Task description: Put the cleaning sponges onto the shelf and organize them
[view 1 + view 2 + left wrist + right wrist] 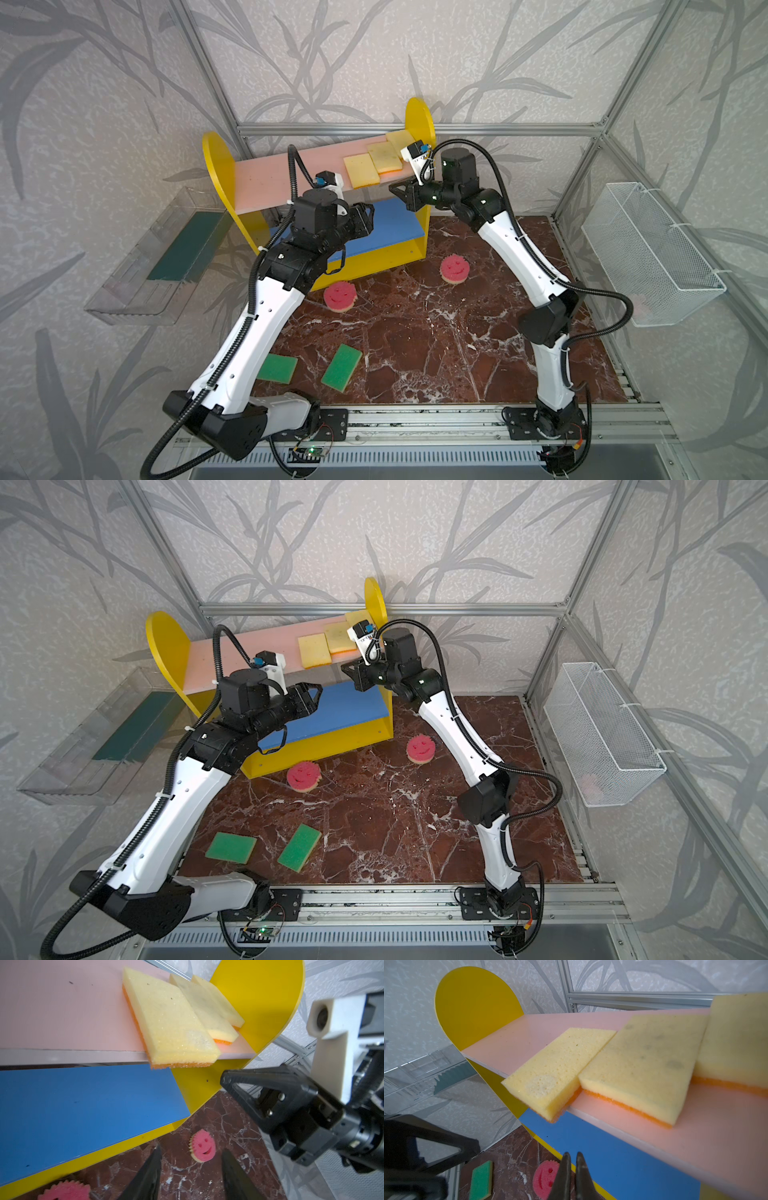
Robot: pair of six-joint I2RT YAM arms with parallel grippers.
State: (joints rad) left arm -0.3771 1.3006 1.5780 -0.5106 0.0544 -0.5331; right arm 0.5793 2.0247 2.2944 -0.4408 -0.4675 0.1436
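My left pincer [368,216] hovers in front of the blue middle board [395,224] of the small shelf with yellow round-topped side panels [218,166]. In both top views my right pincer [392,189] hangs just under the front edge of the pink upper board [270,178], near its right end. On this pink board lie 3 rectangular yellow foam sponges with orange scouring face [384,157], side by side and touching. On the dark red marble table top [415,332] lie 2 round pink smiley-face sponges [340,296] just before the shelf. There are also 2 rectangular sponges with green face [341,367], well apart from it.

In the left wrist view, my left pincer [192,1149] has its fingers apart and nothing between them, with a pink sponge [202,1146] on the table beyond it. My right pincer [224,1079] shows its fingers pressed together, empty. The nearest yellow sponge [172,1022] hangs a little over the front edge of the pink board.

In the right wrist view, my right pincer [573,1154] leaves only a thin slit between its fingers and holds nothing. The overhanging corner of that sponge [550,1072] is clear here.

I judge that 3 of 7 sponges are stored and that I am between a placing and the next pick. The next move calls for lowering my right pincer, jaws wide, onto a pink sponge. Perhaps my right pincer should first push the overhanging sponge back.
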